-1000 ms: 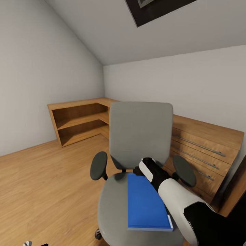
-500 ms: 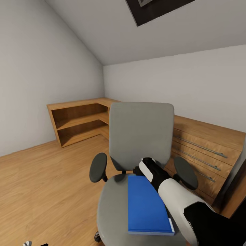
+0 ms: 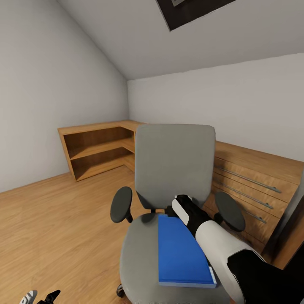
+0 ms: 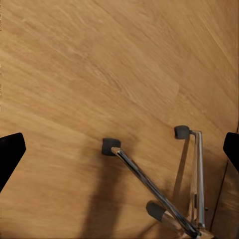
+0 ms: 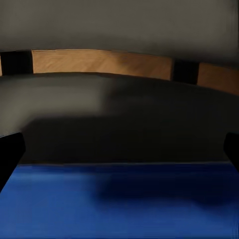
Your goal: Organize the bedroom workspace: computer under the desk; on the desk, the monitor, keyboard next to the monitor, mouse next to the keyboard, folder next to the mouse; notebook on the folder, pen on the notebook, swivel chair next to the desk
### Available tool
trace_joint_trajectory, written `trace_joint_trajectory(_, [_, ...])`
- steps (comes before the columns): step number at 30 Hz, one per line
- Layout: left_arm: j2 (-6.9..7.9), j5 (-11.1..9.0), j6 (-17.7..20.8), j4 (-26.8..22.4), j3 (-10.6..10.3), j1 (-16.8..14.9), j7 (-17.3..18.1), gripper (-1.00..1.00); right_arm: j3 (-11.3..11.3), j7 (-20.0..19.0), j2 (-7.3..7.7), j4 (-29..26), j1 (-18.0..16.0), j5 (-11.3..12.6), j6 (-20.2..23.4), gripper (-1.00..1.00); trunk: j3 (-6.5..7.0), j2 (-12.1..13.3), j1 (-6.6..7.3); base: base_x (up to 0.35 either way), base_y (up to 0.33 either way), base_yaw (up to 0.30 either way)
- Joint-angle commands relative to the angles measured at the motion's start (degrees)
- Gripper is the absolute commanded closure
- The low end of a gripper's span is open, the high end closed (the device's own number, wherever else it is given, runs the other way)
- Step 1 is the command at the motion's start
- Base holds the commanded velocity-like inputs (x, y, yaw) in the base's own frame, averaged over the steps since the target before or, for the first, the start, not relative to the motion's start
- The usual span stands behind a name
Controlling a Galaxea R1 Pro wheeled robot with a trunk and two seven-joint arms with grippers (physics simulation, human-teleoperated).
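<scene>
Head view gives us, from the left, the pale wood plank floor (image 3: 50, 228) with our left pincer (image 3: 40, 297) low at the frame's edge; the left wrist view shows its fingers spread wide above the chair's chrome star base (image 4: 159, 199). Further right stands the grey upholstered swivel chair (image 3: 173, 164), and on its seat, toward the right side, lies the thin bright blue rectangular folder (image 3: 181, 251). Its long axis runs from the seat's front edge toward the backrest, one short end nearest us. Our right pincer (image 3: 173, 210) reaches in at the folder's far short end; the right wrist view shows its fingers spread, blue cover (image 5: 119, 201) just below them. To lift it well, we judge we should slide one finger under that far edge, pinch firmly near its middle, and raise it level so it does not droop.
</scene>
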State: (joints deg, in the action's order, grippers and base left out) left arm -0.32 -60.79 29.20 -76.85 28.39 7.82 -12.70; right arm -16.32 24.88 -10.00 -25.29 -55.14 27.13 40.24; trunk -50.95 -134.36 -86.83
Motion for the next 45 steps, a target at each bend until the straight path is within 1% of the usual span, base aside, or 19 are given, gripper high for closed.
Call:
trace_joint_trajectory(1, [-0.03, -0.63, 0.24, -0.14, 0.09, 0.0, -0.55, -1.0, -0.29, 0.52, 0.0, -0.02, -0.05, 0.58, 0.1, -1.0, -0.24, -0.44, -0.22, 0.0, 0.0, 0.0])
trace_joint_trajectory(4, [-0.03, -0.64, 0.24, -0.14, 0.08, 0.0, -0.62, -1.0, -0.29, 0.52, 0.0, -0.02, -0.05, 0.58, 0.1, -1.0, -0.77, -1.64, -0.88, 0.0, 0.0, 0.0])
trace_joint_trajectory(7, [0.0, -0.64, 0.28, -0.19, 0.08, 0.0, -0.49, -1.0, -0.29, 0.52, 0.0, -0.02, -0.05, 0.59, 0.1, -1.0, -0.77, -1.64, -0.88, 0.0, 0.0, 0.0])
trace_joint_trajectory(13, [-0.07, 0.06, -0.01, 0.15, -0.03, 0.17, -0.3, -1.0, -0.29, 0.52, 0.0, -0.02, -0.05, 0.63, 0.1, -1.0, -0.77, -1.64, -0.88, 0.0, 0.0, 0.0])
trace_joint_trajectory(18, [-0.42, 0.31, -0.51, 0.61, -0.22, 0.29, -0.46, -1.0, -0.29, 0.52, 0.0, -0.02, -0.05, 0.58, 0.1, -1.0, -0.77, -1.64, -0.88, -0.017, -0.001, 0.0])
trace_joint_trajectory(24, [-0.45, 0.4, -0.63, 1.08, -0.32, 0.33, -0.61, -1.0, -0.29, 0.52, 0.0, -0.06, -0.05, 0.56, 0.1, -1.0, -0.77, -1.64, -0.88, -0.219, -0.043, 0.0])
trace_joint_trajectory(34, [-0.27, 0.41, -0.72, 2.18, -0.44, 0.35, -0.57, -1.0, -0.29, 0.52, 0.0, -0.1, -0.05, 0.55, 0.1, -1.0, -0.77, -1.64, -0.88, -0.063, -0.006, 0.0])
trace_joint_trajectory(45, [-0.26, 0.41, -0.73, 2.23, -0.44, 0.35, -0.57, -1.0, -0.29, 0.52, 0.0, -0.11, -0.05, 0.55, 0.1, -1.0, -0.77, -1.64, -0.88, -0.294, 0.0, 0.0])
